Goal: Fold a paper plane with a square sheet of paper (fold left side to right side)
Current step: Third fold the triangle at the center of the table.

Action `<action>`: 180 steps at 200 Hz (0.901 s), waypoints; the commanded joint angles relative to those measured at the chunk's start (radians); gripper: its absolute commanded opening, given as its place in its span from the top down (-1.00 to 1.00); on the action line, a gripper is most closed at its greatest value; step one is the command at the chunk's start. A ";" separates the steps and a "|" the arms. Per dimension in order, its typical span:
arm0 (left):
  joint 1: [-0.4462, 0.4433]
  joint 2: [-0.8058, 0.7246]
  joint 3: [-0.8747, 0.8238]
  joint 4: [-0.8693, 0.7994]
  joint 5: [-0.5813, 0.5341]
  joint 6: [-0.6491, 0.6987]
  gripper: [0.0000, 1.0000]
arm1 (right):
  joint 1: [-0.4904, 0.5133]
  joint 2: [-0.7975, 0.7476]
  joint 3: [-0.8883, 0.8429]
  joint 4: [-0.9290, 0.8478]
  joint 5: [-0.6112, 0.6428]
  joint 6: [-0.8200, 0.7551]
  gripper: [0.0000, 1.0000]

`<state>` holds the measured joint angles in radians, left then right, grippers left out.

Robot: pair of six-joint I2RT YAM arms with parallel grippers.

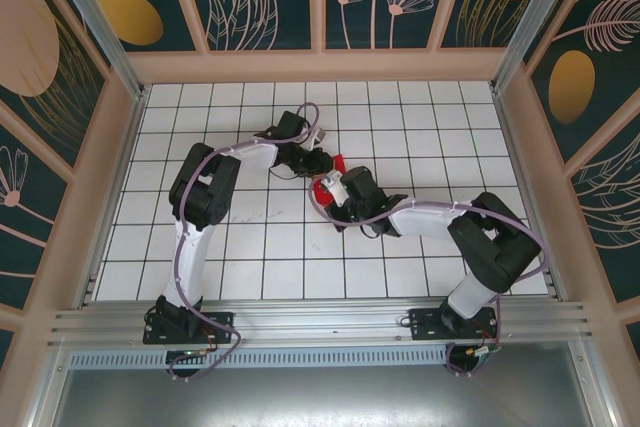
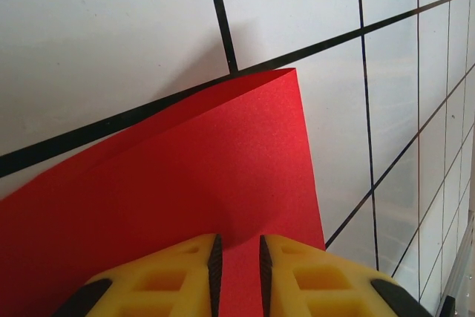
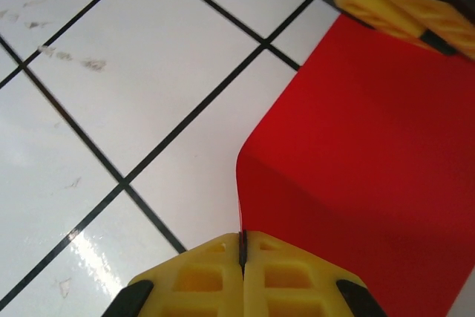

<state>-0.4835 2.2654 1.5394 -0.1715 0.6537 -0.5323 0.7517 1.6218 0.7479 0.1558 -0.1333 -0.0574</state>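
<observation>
The right claw pinches and the left is closing on the square sheet of paper (image 2: 185, 183) spanning between them mid-frame overhead: left gripper (image 2: 237, 257) above, right gripper (image 3: 243, 246) below.

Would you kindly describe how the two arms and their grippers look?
Both the left arm and right arm have white links, black joints and lilac cables. The left gripper and right gripper have yellow, hollow-ribbed fingers with black edges.

Top view: fixed high behind the arm bases, looking steeply down over the whole tiled table (image 1: 400, 277). Wrist views: each looks past its own fingers (image 2: 297, 280), very close to the red paper (image 2: 185, 183), which all three views share.
</observation>
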 commanded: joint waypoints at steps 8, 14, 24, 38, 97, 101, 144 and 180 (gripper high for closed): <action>0.002 0.035 -0.006 -0.046 -0.038 0.034 0.52 | -0.048 0.040 0.050 -0.051 -0.055 0.057 1.00; 0.002 0.036 -0.007 -0.046 -0.038 0.034 0.52 | -0.056 0.046 0.056 -0.056 -0.051 0.064 1.00; 0.002 0.036 -0.007 -0.046 -0.039 0.034 0.53 | -0.068 0.057 0.066 -0.063 -0.057 0.072 1.00; 0.001 0.034 -0.008 -0.047 -0.043 0.034 0.53 | -0.085 0.071 0.081 -0.070 -0.057 0.086 1.00; 0.000 0.032 -0.010 -0.046 -0.047 0.034 0.54 | -0.131 0.119 0.128 -0.092 -0.052 0.121 1.00; 0.000 0.031 -0.010 -0.046 -0.047 0.032 0.54 | -0.131 0.120 0.129 -0.094 -0.051 0.123 1.00; 0.000 0.032 -0.009 -0.046 -0.048 0.032 0.54 | -0.141 0.137 0.139 -0.112 -0.038 0.120 1.00; -0.002 0.033 -0.007 -0.049 -0.052 0.034 0.55 | -0.152 0.142 0.140 -0.115 -0.033 0.132 1.00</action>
<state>-0.4839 2.2654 1.5394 -0.1757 0.6456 -0.5236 0.6106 1.7496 0.8642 0.0624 -0.1661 0.0566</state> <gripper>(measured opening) 0.226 0.048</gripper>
